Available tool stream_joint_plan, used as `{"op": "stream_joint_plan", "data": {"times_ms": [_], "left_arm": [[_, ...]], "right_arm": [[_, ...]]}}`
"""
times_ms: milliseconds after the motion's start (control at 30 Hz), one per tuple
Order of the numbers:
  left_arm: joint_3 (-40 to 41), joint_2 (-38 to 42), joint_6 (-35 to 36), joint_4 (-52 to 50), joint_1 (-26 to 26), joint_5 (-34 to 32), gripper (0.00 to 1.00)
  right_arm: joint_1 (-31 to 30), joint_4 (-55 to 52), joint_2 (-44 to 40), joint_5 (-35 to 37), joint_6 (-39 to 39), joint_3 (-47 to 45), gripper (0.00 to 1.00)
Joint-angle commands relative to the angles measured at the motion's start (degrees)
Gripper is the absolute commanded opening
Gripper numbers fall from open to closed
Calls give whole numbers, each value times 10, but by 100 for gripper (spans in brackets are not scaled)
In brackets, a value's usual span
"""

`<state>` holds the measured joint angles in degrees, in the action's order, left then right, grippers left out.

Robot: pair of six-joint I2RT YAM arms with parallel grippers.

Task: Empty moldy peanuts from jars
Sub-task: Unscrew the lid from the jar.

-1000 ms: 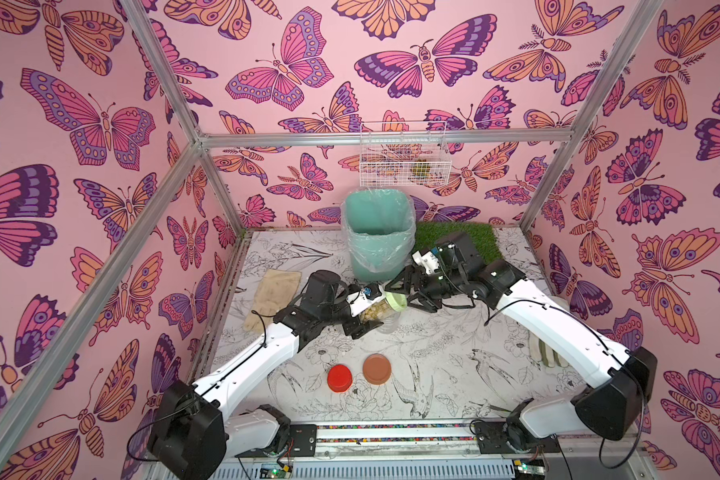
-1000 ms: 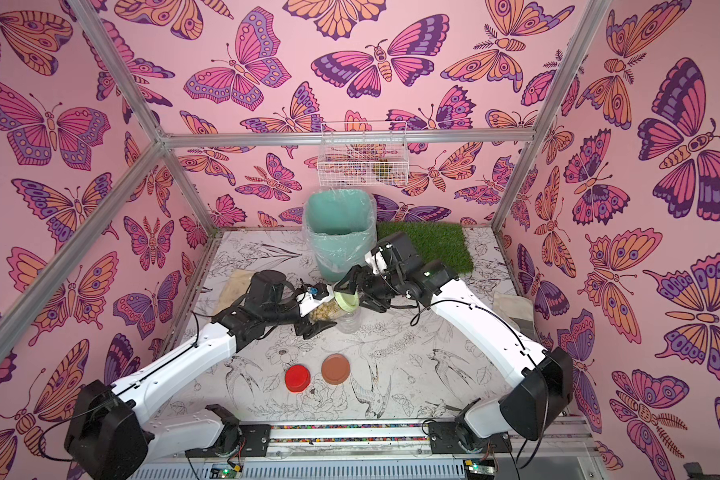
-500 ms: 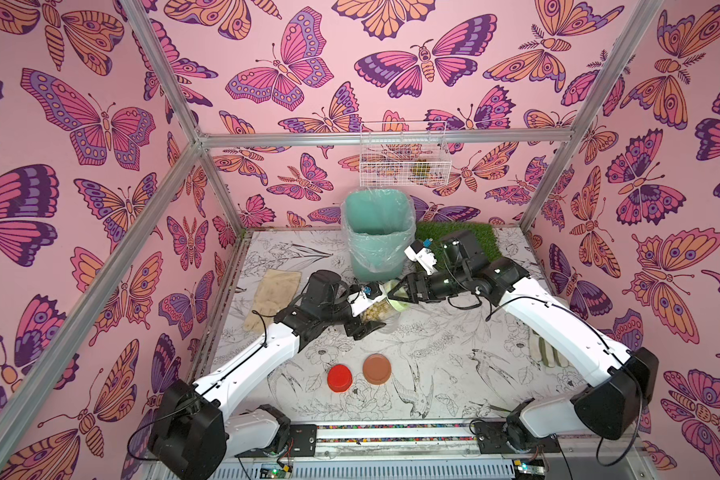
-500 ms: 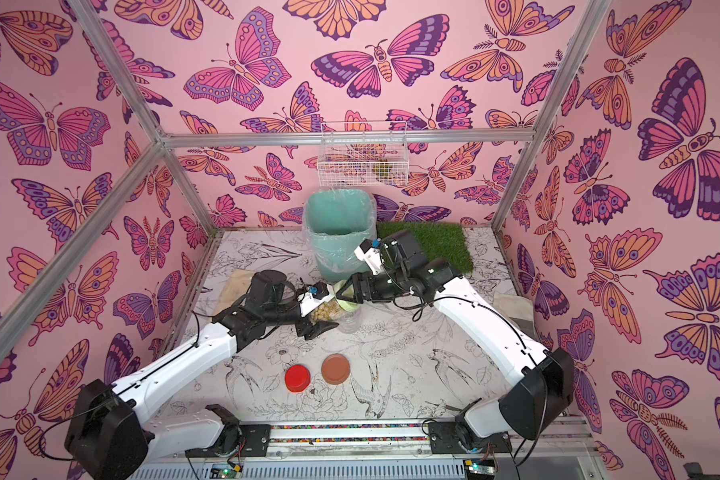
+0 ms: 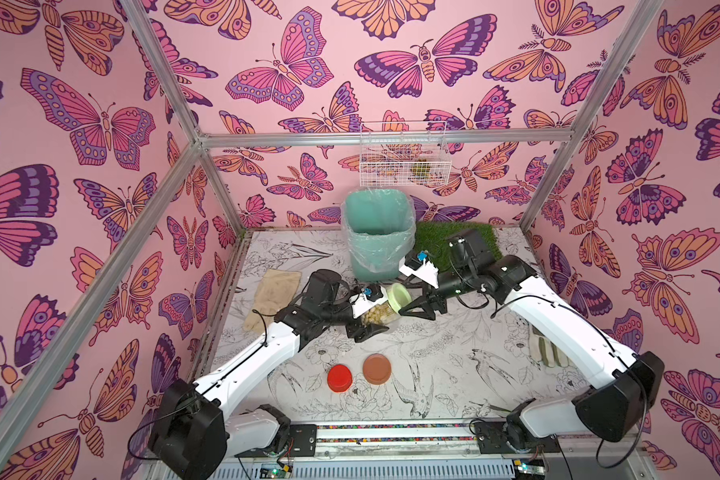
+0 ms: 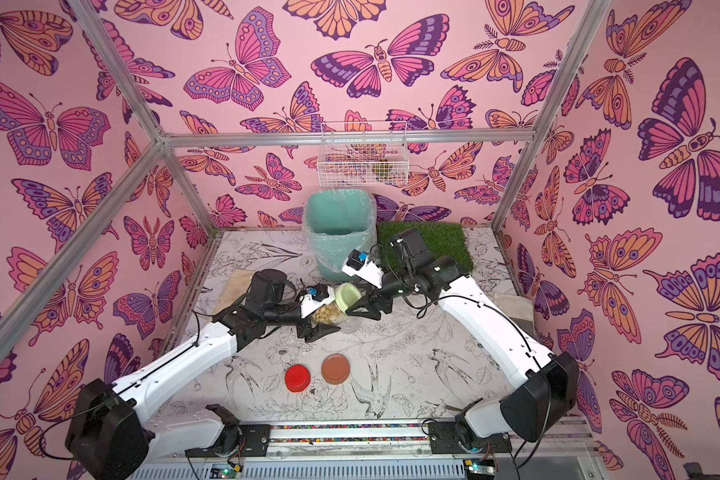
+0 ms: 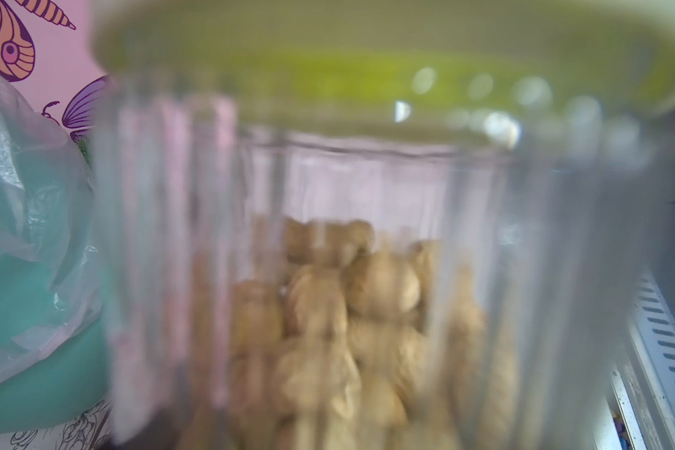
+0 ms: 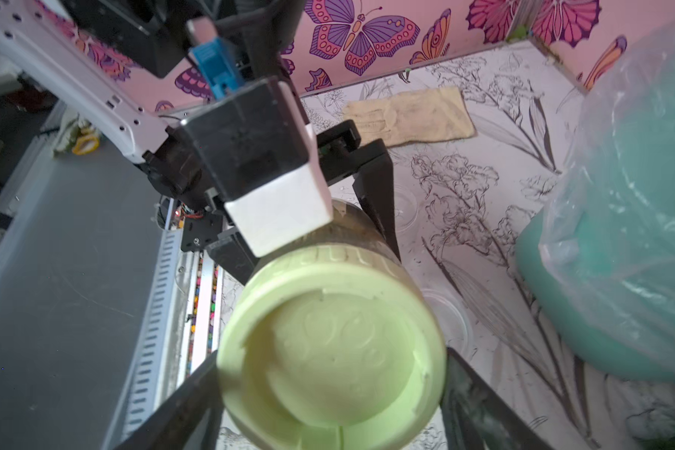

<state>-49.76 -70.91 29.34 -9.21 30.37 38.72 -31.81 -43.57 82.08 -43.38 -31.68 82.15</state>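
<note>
A: The jar (image 7: 367,187): clear glossy plastic, ribbed wall. Its green lid (image 8: 332,350): matt plastic, faint embossing.

B: Noted. The bin liner (image 5: 375,253): thin crinkled film, shiny. The cloth (image 5: 273,297) at left: coarse beige weave. The worktop (image 5: 433,374): smooth matt printed sheet. The frame bars (image 5: 267,140): brushed metal.

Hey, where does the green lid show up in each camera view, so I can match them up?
Top view: green lid mid-table, in front of the teal bin.
Top view: lid in the same spot.
Left wrist: lid is a blurred green band capping the jar.
Right wrist: lid face-on, close up.
Shared landmark: the bin, in all four.
</note>
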Motion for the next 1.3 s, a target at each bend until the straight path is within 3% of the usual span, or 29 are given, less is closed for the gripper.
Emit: {"op": "stream_joint_plan", "data": {"times_ms": [0,133,300,333,400,633,700,767,833,1033,1133,1267], "left_arm": [[-26,-1,-33,13,-9,43,0],[-27,-2,-34,12,-9,48,0],[-27,-3,-33,12,-9,48,0],[-27,-4,-33,13,-9,49,0],[-27,-5,-33,13,-9,49,0],[-24,-3,-26,13,-9,42,0],[-23,-3,-25,14,-9,38,0],[-19,0,-23,19,-9,31,0],[-15,4,-21,24,-9,20,0],[-10,14,-5,27,-9,-26,0],[-6,22,3,27,-8,-41,0],[-6,28,10,27,-8,-54,0]], "right_arm": [[4,-34,2,58,-154,25,30],[4,-64,26,84,-204,55,50],[3,-49,22,68,-205,49,66],[3,-35,15,52,-200,40,73],[4,-15,2,40,-189,27,100],[17,79,-68,-2,-70,-17,99],[17,133,-101,8,7,-45,99],[17,217,-134,55,161,-76,99],[17,233,-151,119,310,-75,99],[17,-26,-67,194,655,82,100],[18,-112,-5,110,761,136,98],[13,-53,-4,50,879,103,99]]}}
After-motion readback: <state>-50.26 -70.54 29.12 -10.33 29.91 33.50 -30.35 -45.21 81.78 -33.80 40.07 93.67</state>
